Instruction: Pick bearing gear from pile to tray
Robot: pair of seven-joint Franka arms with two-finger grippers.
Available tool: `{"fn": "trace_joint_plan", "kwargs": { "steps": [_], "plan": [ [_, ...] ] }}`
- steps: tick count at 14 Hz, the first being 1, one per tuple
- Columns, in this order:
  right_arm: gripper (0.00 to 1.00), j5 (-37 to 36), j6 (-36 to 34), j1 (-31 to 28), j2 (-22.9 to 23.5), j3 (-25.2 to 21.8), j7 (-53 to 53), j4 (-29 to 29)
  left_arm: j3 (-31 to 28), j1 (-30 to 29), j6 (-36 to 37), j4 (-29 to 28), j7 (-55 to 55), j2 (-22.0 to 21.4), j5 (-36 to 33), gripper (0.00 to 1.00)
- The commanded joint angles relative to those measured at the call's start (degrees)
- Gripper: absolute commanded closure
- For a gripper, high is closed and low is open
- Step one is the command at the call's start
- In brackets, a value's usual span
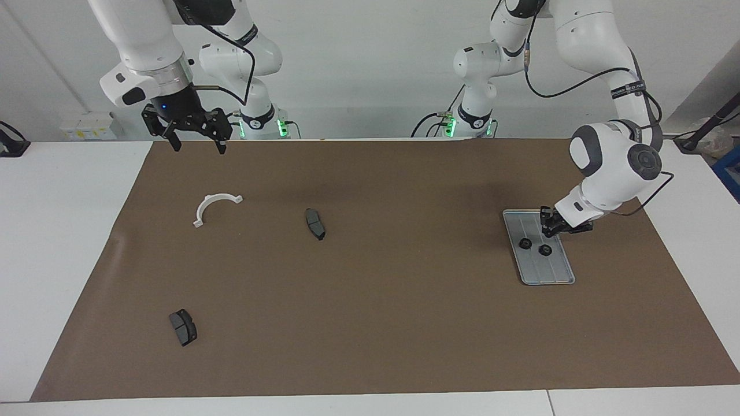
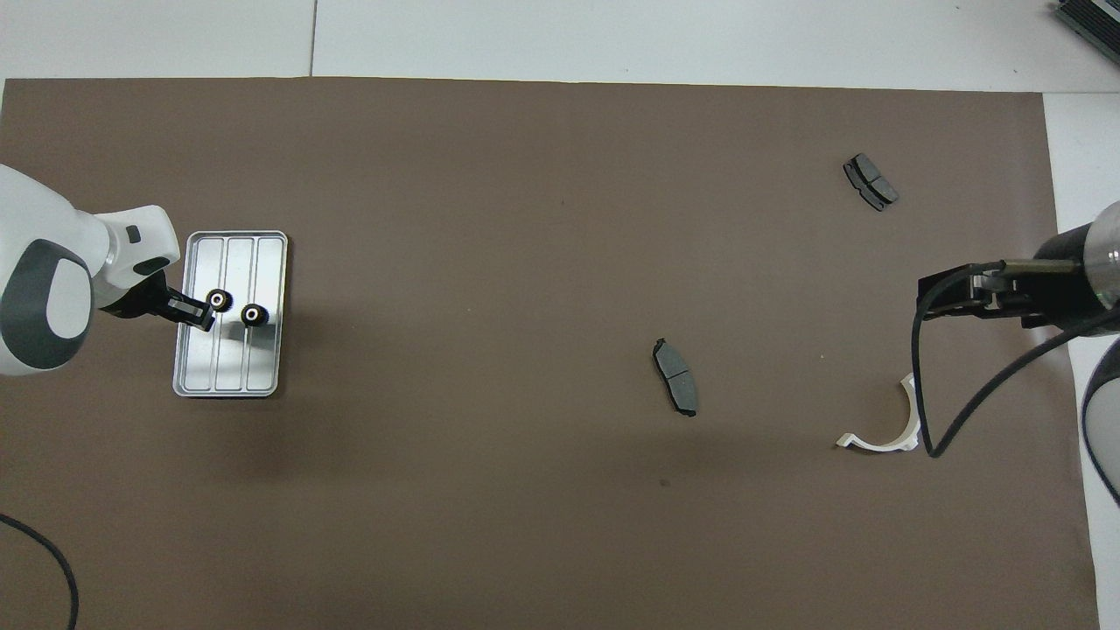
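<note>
The silver tray [image 1: 549, 274] lies on the brown mat toward the left arm's end; it also shows in the overhead view [image 2: 229, 367]. Two black rings [image 1: 525, 243] [image 1: 545, 250] lie in it, also seen from overhead [image 2: 254, 314] [image 2: 219, 301]. My left gripper [image 1: 547, 230] hangs low over the tray, just above the second ring, and also shows in the overhead view [image 2: 203, 313]. Of the pile, a white half-ring bracket [image 1: 215, 206] and two dark brake pads [image 1: 315, 223] [image 1: 183, 327] lie on the mat. My right gripper [image 1: 196, 141] is open, empty and raised near the bracket.
The brown mat [image 1: 370, 323] covers most of the white table. In the overhead view the bracket [image 2: 892, 429] and pads [image 2: 675, 376] [image 2: 871, 181] lie toward the right arm's end. A black cable hangs from the right gripper [image 2: 926, 297].
</note>
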State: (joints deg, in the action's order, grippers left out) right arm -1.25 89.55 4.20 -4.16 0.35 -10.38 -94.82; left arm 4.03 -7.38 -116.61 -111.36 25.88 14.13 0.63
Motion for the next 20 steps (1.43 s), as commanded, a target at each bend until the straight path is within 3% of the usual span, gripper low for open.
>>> {"fn": "trace_joint_plan", "kwargs": {
  "steps": [1, 4, 5, 9, 13, 17, 20],
  "plan": [
    [0.0, 1.25, 1.42, -0.24, -1.11, -0.09, -0.78, -1.77, 0.54, 0.0, -2.22, -4.05, 0.58, -3.06, -0.63, 0.31],
    [0.0, 1.25, 1.77, -0.33, -1.02, -0.09, -0.52, -1.59, 0.54, 0.43, -2.22, -0.99, 0.06, -2.97, -0.72, 0.04],
    [0.0, 1.25, 1.51, -0.24, -1.02, -0.09, -0.17, -1.59, 0.54, 0.87, -1.44, 1.47, -0.3, -3.05, -0.72, 0.0],
    [0.0, 1.25, 1.51, -0.24, -1.02, -0.09, -0.07, -1.59, 1.24, 1.58, 5.49, 10.0, -1.17, -4.81, -0.72, 0.0],
    [0.0, 1.25, 1.51, -0.33, -1.02, -0.09, 0.01, -1.59, 2.99, 1.67, 15.24, 18.7, -11.09, -7.17, -0.55, 0.0],
    [0.0, 1.16, 1.33, -1.21, -1.02, -0.26, 0.1, -1.59, 3.79, 1.67, 21.4, 19.6, -12.96, -14.55, -0.55, 0.0],
    [0.0, 1.25, 1.42, -0.69, -1.02, -0.18, 0.01, -1.59, 4.41, 1.67, 23.79, 19.51, -13.04, -16.24, -0.46, 0.0]
  ]
}}
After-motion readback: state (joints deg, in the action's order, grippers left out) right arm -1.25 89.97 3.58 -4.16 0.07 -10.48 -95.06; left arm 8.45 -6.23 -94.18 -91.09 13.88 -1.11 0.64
